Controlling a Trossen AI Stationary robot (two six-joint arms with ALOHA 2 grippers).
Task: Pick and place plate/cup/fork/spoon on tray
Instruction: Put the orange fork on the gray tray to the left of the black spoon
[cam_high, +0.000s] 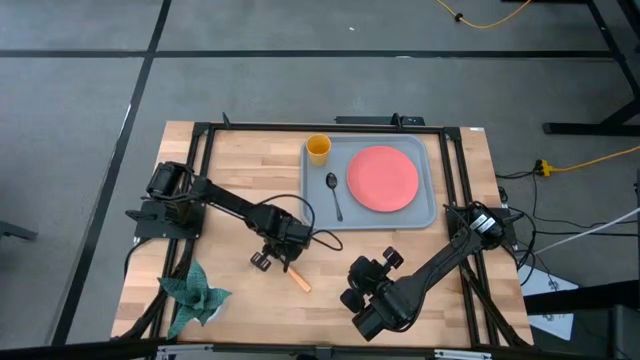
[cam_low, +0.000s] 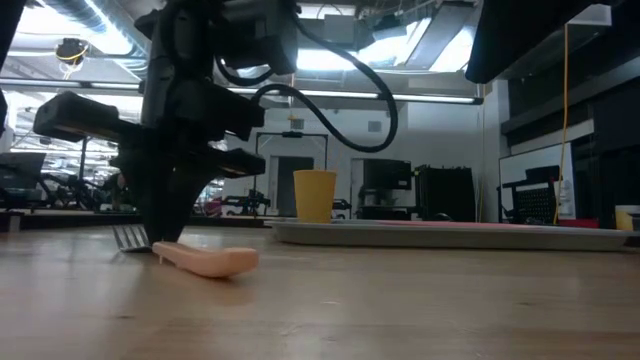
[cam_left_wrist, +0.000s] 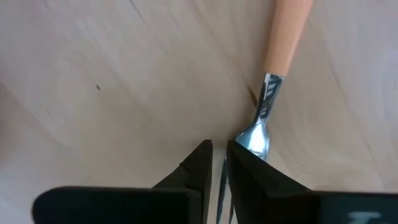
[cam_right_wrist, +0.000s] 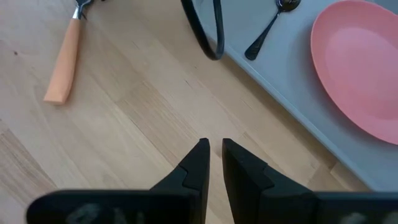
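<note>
Your left gripper (cam_left_wrist: 219, 163), nearly shut just above the fork (cam_left_wrist: 268, 93) tines; a pinch there may slip on lifting.

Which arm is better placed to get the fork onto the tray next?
Left. The left gripper is already down at the tines of the fork, its fingers nearly shut just above them. The right gripper sits apart over bare wood, holding nothing. The tray holds the other pieces.
</note>
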